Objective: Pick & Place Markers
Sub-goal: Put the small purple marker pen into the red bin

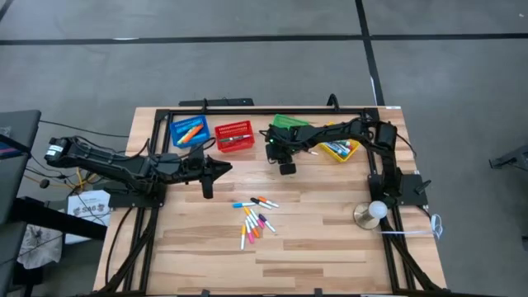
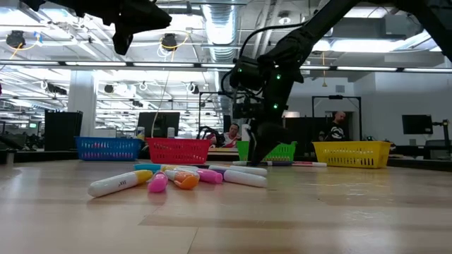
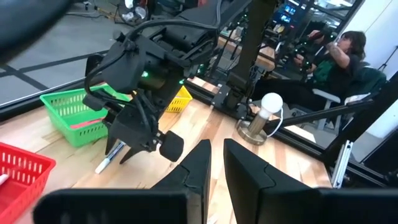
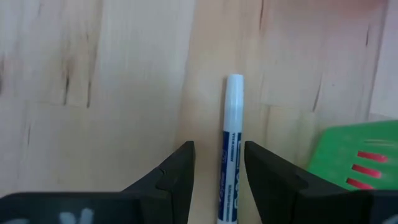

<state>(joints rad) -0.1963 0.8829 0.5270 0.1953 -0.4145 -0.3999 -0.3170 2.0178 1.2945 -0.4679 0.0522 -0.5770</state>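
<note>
Blue-printed and white-bodied, one marker [image 4: 231, 149] lies flat on the wooden table [image 1: 313, 247] directly between the fingers of the right end effector [image 4: 219, 163], which are spread on either side of it and not yet clenched. In the high view this right end effector [image 1: 286, 167] hangs low over the table, with the green basket [image 1: 289, 123] just behind it and the yellow basket [image 1: 340, 150] off to its side. The marker seems to lie loose on the wood; whether the fingers touch it cannot be told.

The left end effector [image 1: 207, 190] hovers above the table with its fingers [image 3: 245, 168] slightly parted and nothing between them; the blue basket [image 1: 189, 130] and red basket [image 1: 234, 136] lie behind it.

About half of the work looks done. A cluster of markers [image 1: 254, 219] in pink, orange, blue and white lies scattered on the table nearer the front edge than either end effector, and the low view shows them piled loosely [image 2: 176, 178]. Some are already placed: an orange one shows in the blue basket, a few in the yellow and red ones. By my judgement the task is about midway, with the cluster and the marker under the right end effector left to sort.
</note>
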